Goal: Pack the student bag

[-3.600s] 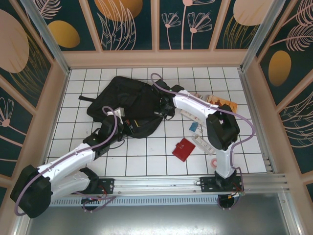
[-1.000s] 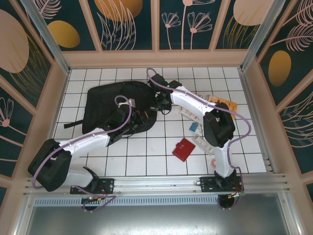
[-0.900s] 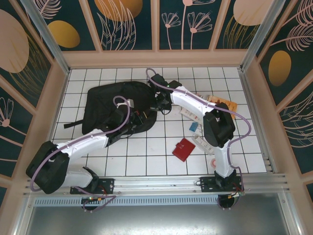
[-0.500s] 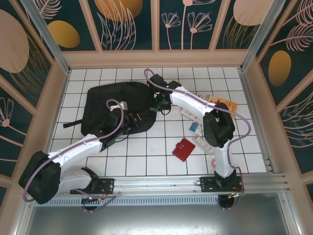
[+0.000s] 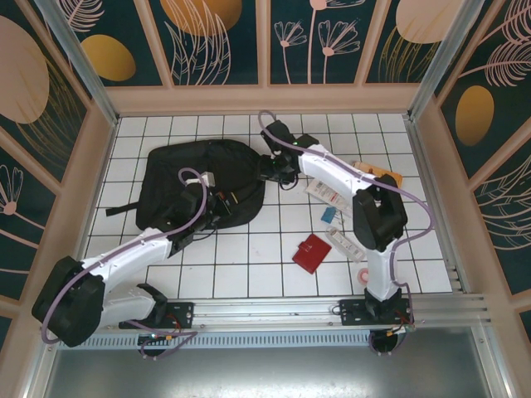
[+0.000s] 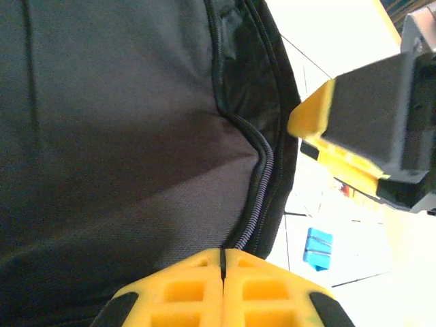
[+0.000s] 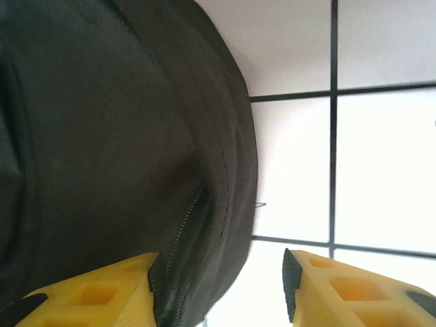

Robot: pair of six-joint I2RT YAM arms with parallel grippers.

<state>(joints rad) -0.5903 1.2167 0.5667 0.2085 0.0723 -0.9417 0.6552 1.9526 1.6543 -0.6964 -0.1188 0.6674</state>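
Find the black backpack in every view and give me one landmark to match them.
Top external: backpack lies left of centre on the white tiled table, toward the far side.
Left wrist: backpack takes the left and middle, its zipper running down near the right edge.
Right wrist: backpack covers the left half.
Shared landmark: the white tiled table, right of the backpack in both wrist views.

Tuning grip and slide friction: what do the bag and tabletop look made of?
Student bag: matte black woven fabric, likely nylon or polyester; fine weave, soft creases. Tabletop: smooth white squares with dark lines; tile or printed sheet, unclear.
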